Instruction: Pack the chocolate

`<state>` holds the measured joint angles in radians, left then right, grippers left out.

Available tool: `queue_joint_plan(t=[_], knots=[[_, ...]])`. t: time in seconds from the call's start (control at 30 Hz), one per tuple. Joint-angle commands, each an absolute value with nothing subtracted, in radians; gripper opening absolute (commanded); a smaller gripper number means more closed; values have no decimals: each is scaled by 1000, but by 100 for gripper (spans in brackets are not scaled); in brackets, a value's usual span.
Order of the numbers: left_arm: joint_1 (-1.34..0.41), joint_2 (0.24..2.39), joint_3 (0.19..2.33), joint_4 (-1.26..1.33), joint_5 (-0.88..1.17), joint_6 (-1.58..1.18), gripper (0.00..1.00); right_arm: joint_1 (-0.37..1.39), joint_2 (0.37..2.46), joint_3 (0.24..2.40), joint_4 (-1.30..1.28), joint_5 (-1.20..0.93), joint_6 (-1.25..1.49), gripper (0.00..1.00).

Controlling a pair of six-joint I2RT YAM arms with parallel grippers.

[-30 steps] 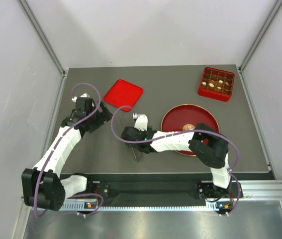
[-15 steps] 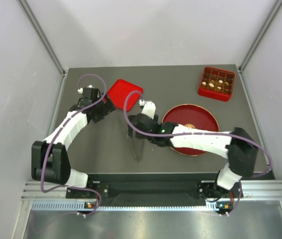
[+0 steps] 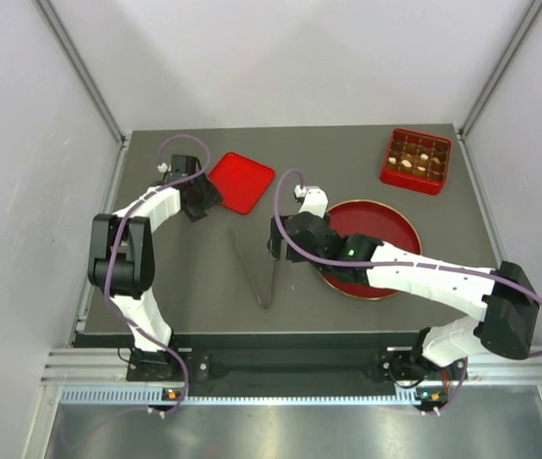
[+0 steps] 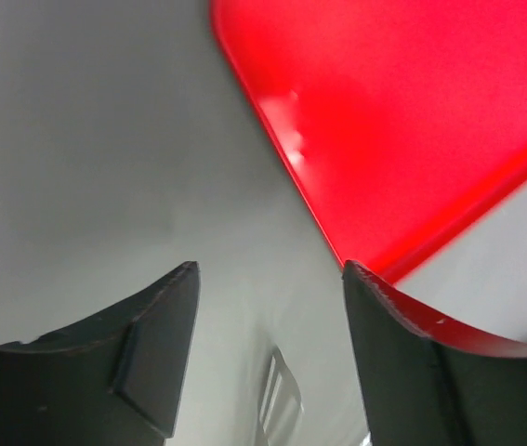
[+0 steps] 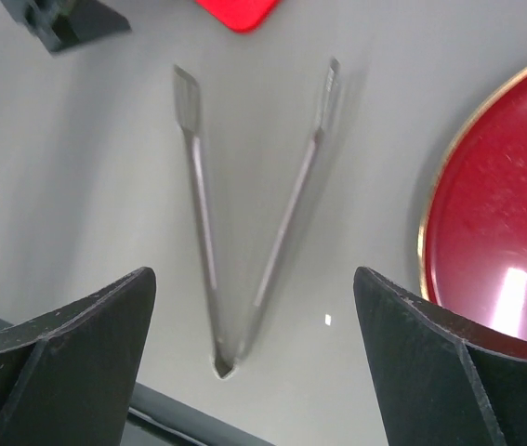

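Observation:
The chocolate (image 3: 414,158) is several tiny cream and brown pieces in the compartments of a red box (image 3: 440,176) at the far right. My left gripper (image 3: 204,196) is open and empty at the left edge of the flat red lid (image 3: 244,182). In the left wrist view, my left gripper (image 4: 270,269) is low over the table with the lid (image 4: 412,111) just ahead on the right. My right gripper (image 3: 274,247) is open and empty, beside the grey metal tongs (image 3: 263,277). In the right wrist view, my right gripper (image 5: 254,274) is above the tongs (image 5: 286,204).
A round red plate (image 3: 395,222) with a gold rim lies at centre right, partly under my right arm; its edge shows in the right wrist view (image 5: 505,223). White walls enclose the table on three sides.
My left arm has stretched farther out to the lid's left edge. My right arm has swung right and away, and the tongs now lie uncovered on the table.

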<state>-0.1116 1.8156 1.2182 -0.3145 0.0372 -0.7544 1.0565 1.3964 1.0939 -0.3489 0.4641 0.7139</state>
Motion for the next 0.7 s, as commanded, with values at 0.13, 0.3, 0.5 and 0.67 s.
queue_joint_plan(t=[0.13, 0.3, 0.5, 0.67], knots=[[-94, 1923, 1348, -296, -47, -779, 64, 1045, 1399, 1094, -330, 489, 664, 87], [-87, 2008, 1419, -327, -83, -782, 62, 1032, 1396, 1097, -328, 511, 632, 87], [-87, 2088, 1491, -397, -133, -772, 58, 1008, 1404, 1111, -330, 509, 604, 87], [-87, 2106, 1497, -414, -156, -741, 51, 993, 1401, 1126, -333, 509, 581, 87]])
